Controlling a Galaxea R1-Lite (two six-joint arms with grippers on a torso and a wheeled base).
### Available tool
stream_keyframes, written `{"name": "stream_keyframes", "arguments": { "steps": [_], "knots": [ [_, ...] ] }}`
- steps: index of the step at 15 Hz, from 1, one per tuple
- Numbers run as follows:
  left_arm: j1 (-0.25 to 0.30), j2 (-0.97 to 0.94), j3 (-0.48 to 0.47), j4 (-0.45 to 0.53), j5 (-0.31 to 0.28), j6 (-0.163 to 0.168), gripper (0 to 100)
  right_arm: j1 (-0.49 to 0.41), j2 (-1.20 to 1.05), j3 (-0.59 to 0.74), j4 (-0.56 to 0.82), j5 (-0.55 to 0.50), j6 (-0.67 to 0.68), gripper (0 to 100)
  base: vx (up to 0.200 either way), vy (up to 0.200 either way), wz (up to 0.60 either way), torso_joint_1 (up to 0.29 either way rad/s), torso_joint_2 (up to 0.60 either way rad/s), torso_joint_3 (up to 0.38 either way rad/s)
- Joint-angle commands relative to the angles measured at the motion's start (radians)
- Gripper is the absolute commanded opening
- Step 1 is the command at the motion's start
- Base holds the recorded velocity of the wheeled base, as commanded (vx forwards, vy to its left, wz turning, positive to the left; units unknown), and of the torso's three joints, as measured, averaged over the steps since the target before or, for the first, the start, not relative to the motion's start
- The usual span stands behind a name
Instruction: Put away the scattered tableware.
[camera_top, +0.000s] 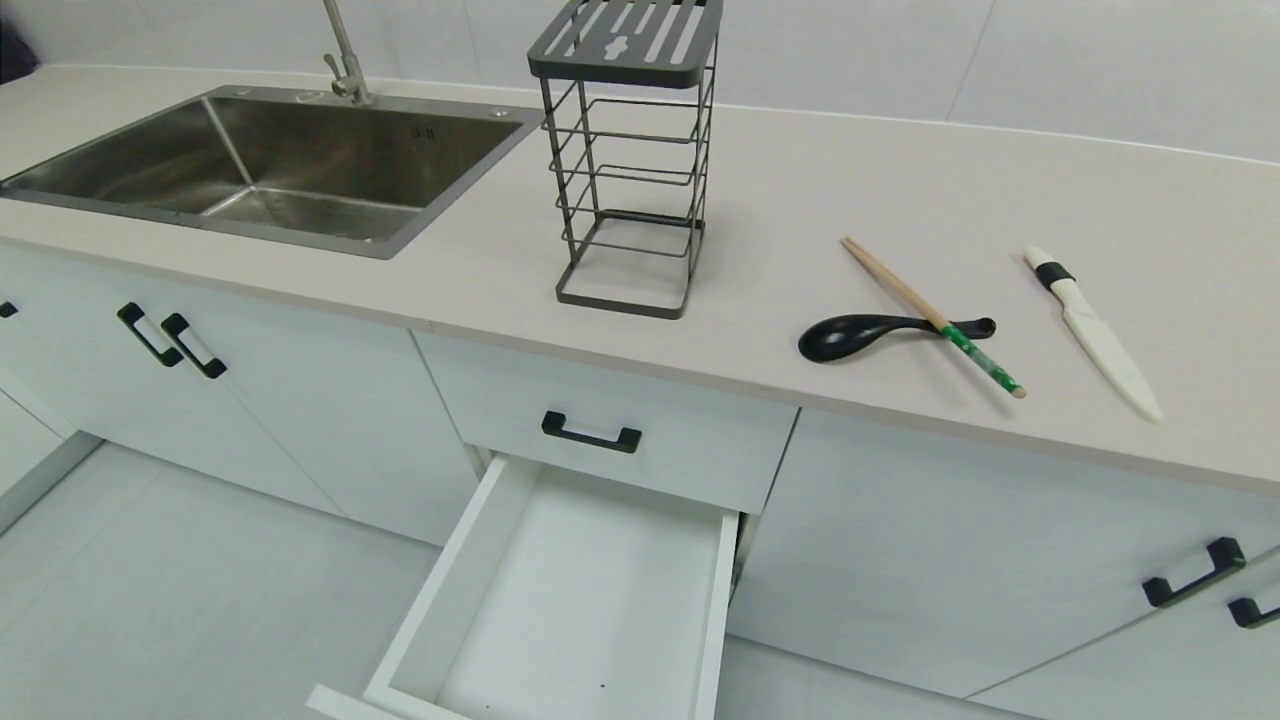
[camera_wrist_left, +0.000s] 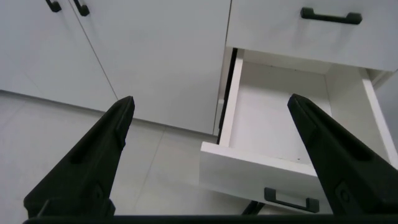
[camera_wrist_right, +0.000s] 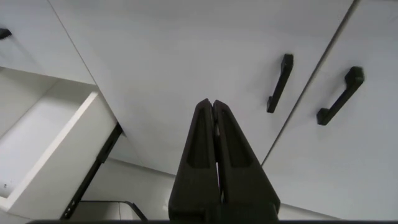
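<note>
An open white drawer juts out at the bottom centre of the head view, below a shut drawer with a black handle. The left gripper hangs before the open drawer with its jaws spread wide. The right gripper, jaws pressed together, faces white cabinet doors.

On the countertop, right of centre, chopsticks lie across the handle of a black spoon. A white knife lies apart at the far right. Farther back, a wire rack stands top centre, and a steel sink with its faucet sits upper left.
</note>
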Motion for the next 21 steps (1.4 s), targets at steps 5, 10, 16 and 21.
{"name": "stream_keyframes", "arguments": {
  "steps": [5, 10, 16, 21],
  "knots": [
    [0.001, 0.001, 0.0, 0.001, 0.001, 0.0, 100, 0.0, 0.0, 0.0, 0.001, 0.0, 0.0, 0, 0.0, 0.0, 0.0, 0.233, -0.36, -0.171],
    [0.001, 0.001, 0.0, 0.001, 0.001, 0.0, 100, 0.0, 0.0, 0.0, 0.001, -0.001, 0.001, 0, 0.0, 0.0, 0.0, 0.183, -0.34, -0.168],
    [0.001, 0.001, 0.0, 0.003, 0.001, 0.0, 100, 0.0, 0.0, 0.0, 0.001, -0.001, 0.001, 0, 0.0, 0.0, 0.0, 0.065, -0.12, -0.055],
    [-0.001, 0.001, 0.0, 0.001, 0.0, 0.002, 100, 0.0, 0.0, 0.0, -0.001, 0.0, 0.0, 0, 0.0, 0.0, 0.0, 0.0, 0.0, 0.0]
  ]
}}
